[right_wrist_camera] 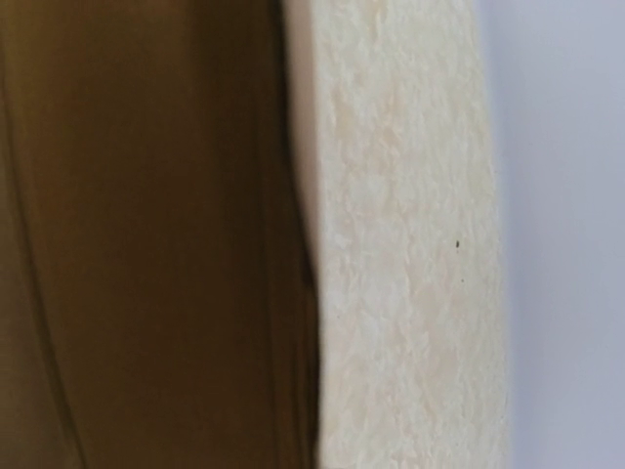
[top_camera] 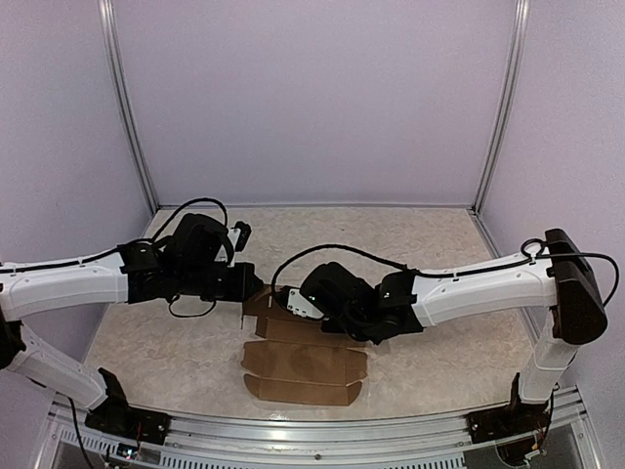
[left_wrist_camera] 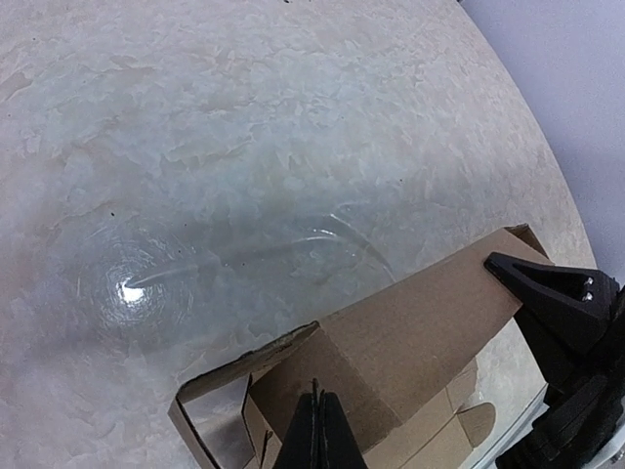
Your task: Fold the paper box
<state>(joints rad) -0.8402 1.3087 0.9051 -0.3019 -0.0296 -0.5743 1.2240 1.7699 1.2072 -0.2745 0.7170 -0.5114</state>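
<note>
The paper box [top_camera: 303, 363] is a brown die-cut cardboard sheet lying between the two arms, with its far panel [left_wrist_camera: 420, 332] lifted off the table. My left gripper [top_camera: 256, 289] is at the sheet's far left corner. In the left wrist view its fingers [left_wrist_camera: 317, 415] are pressed together, with a thin cardboard edge showing between the tips. My right gripper [top_camera: 281, 298] meets the same raised panel from the right, and its black fingertip [left_wrist_camera: 503, 264] lies on the panel's end. The right wrist view shows blurred brown cardboard [right_wrist_camera: 146, 244] very close on the left and the tabletop and wall on the right, with no fingers visible.
The marbled tabletop [top_camera: 410, 244] stretches back to the lilac enclosure walls [top_camera: 312, 98]. A metal rail [top_camera: 322, 430] runs along the near edge between the arm bases.
</note>
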